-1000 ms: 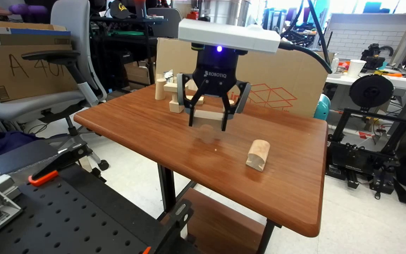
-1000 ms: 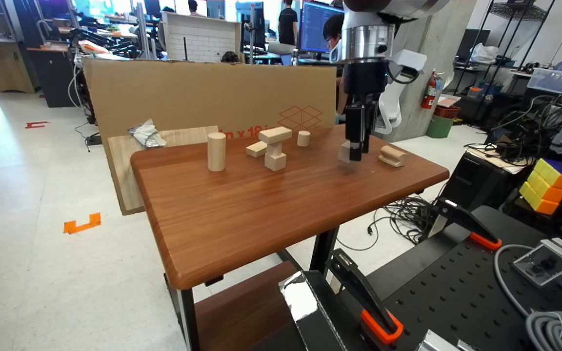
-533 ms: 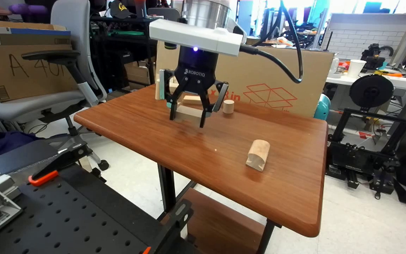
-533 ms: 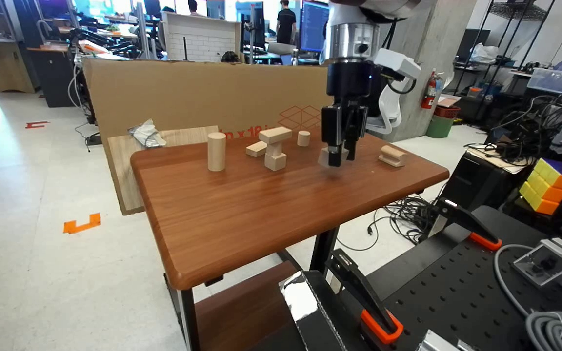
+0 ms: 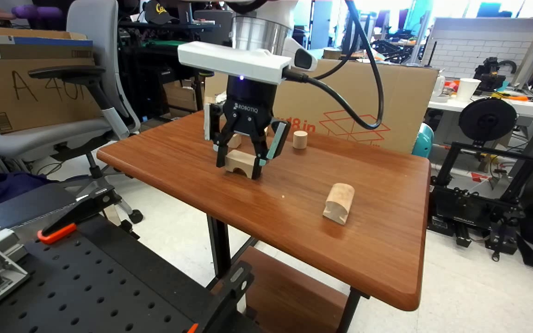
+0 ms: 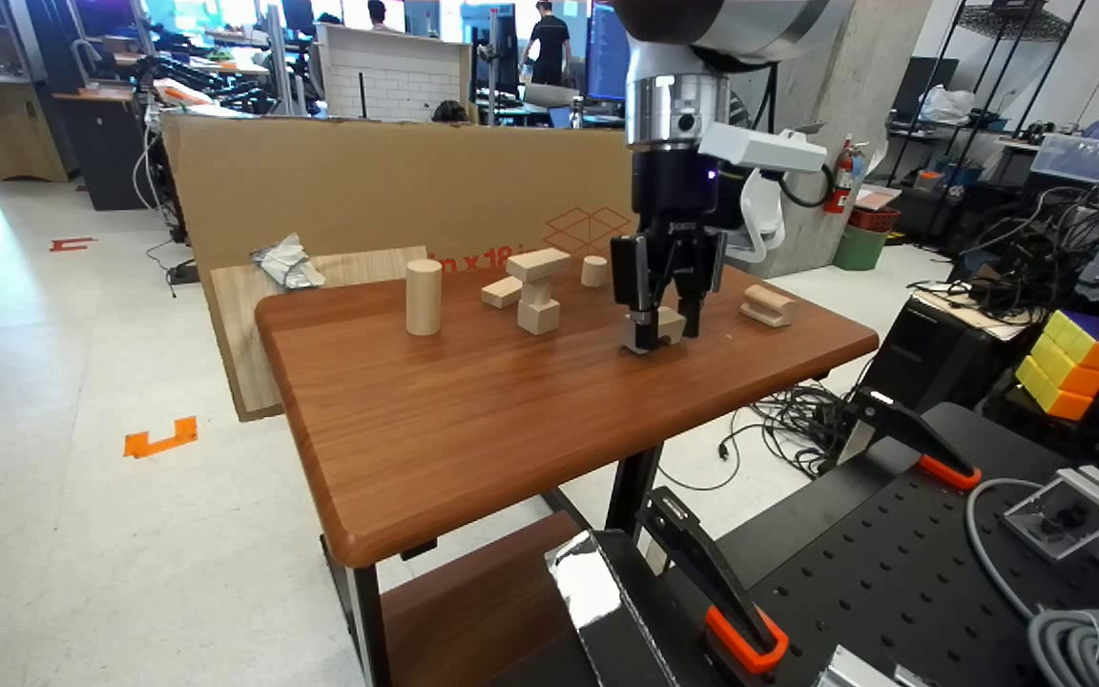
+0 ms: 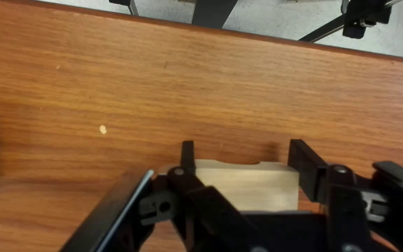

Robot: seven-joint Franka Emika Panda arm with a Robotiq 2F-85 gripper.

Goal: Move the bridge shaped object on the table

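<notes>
Bridge-shaped block (image 5: 240, 160), clasped in the gripper (image 5: 238, 169), just lowered, apparently onto the counter (image 5: 303, 194) beneath it, so due for release.

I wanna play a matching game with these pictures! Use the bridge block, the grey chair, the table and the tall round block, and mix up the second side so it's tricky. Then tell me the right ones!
Things:
1. bridge block
2. grey chair
3. table
4. tall round block

Clues:
A. reddish-brown
B. standing on end
C. between the two sides of the claw
D. has a cardboard box on its seat

Right pairs: 1-C, 2-D, 3-A, 4-B
</notes>
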